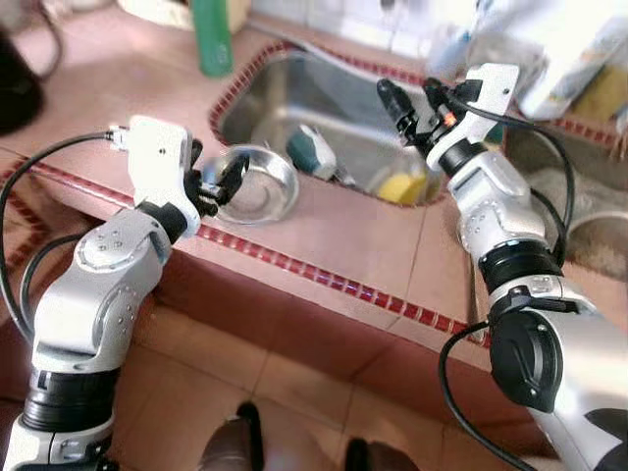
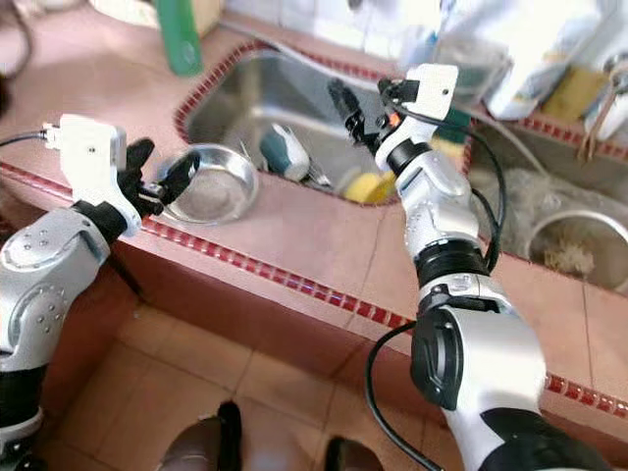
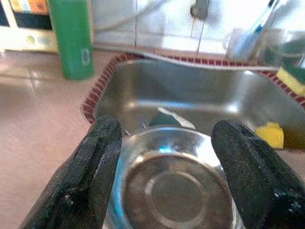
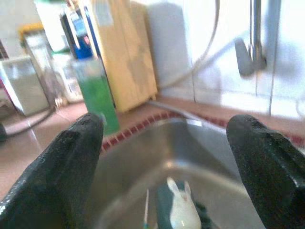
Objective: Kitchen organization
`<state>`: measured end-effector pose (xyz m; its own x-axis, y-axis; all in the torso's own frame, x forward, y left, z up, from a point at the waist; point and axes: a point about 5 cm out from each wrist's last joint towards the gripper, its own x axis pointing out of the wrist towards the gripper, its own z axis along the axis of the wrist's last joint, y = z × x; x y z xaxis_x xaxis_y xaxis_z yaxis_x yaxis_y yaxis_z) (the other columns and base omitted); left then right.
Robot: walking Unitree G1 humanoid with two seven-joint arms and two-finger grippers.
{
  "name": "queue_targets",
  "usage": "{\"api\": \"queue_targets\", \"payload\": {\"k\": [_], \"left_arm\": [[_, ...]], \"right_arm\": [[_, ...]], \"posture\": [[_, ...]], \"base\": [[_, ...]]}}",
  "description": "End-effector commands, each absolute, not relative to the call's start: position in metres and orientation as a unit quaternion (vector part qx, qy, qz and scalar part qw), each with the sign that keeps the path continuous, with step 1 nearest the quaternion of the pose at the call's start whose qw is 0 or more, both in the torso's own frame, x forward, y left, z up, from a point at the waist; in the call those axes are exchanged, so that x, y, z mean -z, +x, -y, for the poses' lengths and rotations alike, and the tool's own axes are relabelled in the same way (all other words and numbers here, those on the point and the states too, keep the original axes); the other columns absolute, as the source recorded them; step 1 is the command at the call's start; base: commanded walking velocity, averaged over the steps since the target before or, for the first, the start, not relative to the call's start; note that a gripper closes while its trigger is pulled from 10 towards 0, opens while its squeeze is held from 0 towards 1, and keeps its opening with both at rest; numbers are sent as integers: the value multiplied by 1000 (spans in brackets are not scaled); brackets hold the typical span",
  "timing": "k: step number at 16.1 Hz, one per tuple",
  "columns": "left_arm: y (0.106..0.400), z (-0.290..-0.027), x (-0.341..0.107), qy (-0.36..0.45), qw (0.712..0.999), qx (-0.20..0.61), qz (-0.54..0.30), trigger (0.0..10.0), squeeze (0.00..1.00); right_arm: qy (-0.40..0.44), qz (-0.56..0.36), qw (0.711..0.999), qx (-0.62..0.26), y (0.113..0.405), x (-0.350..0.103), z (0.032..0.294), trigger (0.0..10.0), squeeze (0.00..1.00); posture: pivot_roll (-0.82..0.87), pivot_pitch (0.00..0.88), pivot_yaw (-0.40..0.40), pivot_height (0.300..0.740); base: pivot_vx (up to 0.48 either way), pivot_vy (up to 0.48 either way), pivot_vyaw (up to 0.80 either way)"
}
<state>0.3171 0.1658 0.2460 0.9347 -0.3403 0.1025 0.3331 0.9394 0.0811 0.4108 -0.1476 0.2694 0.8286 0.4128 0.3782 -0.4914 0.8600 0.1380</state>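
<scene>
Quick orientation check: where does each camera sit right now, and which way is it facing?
Left eye, right eye: head stereo pair, looking down at the counter and sink; both silver arms show.
Left wrist: looks along the open left gripper at the steel bowl, sink beyond.
Right wrist: looks along the open right gripper over the sink toward the green bottle.
Shared: all views catch the sink.

Silver bowl (image 1: 257, 183), green bottle (image 1: 211, 37), yellow sponge (image 1: 402, 186).

A bowl (image 1: 257, 184) sits on the tabletop (image 1: 343, 235) at the sink's (image 1: 294, 88) front left corner. A bottle (image 1: 211, 37) stands behind, near the sink's back left corner.
</scene>
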Motion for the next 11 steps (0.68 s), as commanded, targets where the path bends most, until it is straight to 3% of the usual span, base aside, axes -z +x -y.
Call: {"api": "queue_targets", "payload": {"k": [1, 3, 4, 5, 6, 11], "left_arm": [[320, -166, -248, 32, 982, 174, 63, 10000, 0], [325, -179, -246, 16, 986, 150, 70, 10000, 0], [325, -186, -245, 5, 987, 142, 78, 10000, 0], [325, -190, -241, 3, 988, 135, 74, 10000, 0], [323, -193, -239, -1, 989, 129, 77, 10000, 0], [317, -196, -215, 16, 990, 121, 74, 10000, 0]], "right_arm": [[113, 199, 946, -231, 408, -279, 153, 10000, 1000], [106, 228, 939, -234, 402, -283, 149, 10000, 1000], [105, 235, 939, -228, 400, -281, 149, 10000, 925], [108, 237, 943, -206, 397, -275, 152, 10000, 302], [107, 237, 946, -191, 394, -268, 155, 10000, 0], [55, 244, 966, -74, 362, -233, 170, 10000, 0]], "posture": [[59, 84, -66, 740], [66, 69, -67, 740], [67, 65, -68, 740], [68, 55, -69, 740], [67, 51, -68, 740], [44, 21, -52, 740]], "base": [[0, 0, 0], [0, 0, 0], [0, 0, 0], [0, 0, 0], [0, 0, 0], [0, 0, 0]]}}
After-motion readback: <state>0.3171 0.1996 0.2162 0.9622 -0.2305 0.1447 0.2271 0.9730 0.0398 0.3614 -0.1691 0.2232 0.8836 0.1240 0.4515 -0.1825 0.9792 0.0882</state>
